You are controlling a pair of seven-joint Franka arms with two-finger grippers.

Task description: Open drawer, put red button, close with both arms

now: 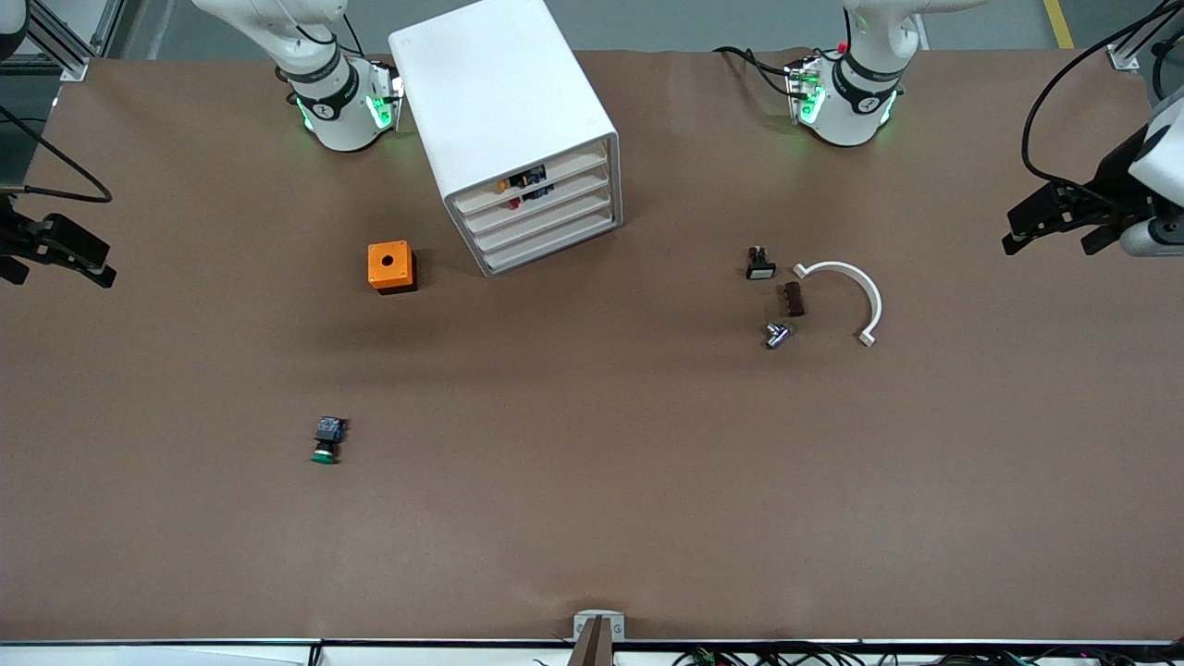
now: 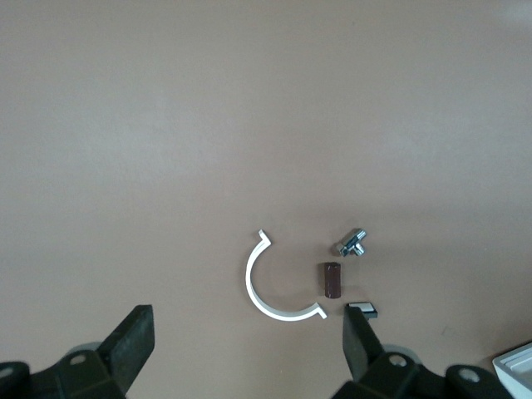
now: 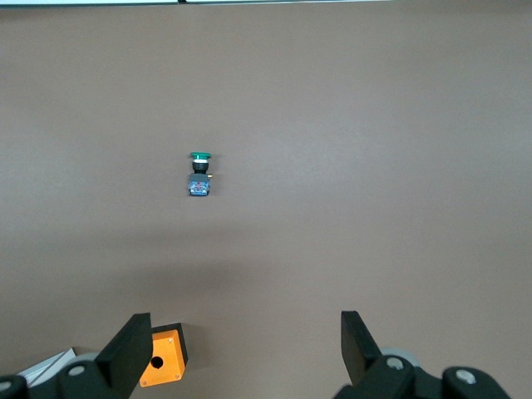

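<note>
The drawer (image 1: pixel 529 189) sits shut on brown table (image 1: pixel 592 481); left gripper (image 2: pixel 249 349) and right gripper (image 3: pixel 245 349) wide open, empty

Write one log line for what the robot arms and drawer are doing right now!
left gripper: open, moving above table end | right gripper: open, waiting | drawer: closed | green button: on table

The contents of the top drawer (image 1: pixel 532 181) are showing only through its dark notch, as small red, orange and blue bits too small to identify. The left gripper (image 1: pixel 1050 222) is being cut by the front view's edge, and the right gripper (image 1: pixel 55 250) too. In the right wrist view the orange box (image 3: pixel 164 366) is partly hidden by a finger (image 3: pixel 125 353), and the cabinet's corner (image 3: pixel 46 366) is barely appearing.
</note>
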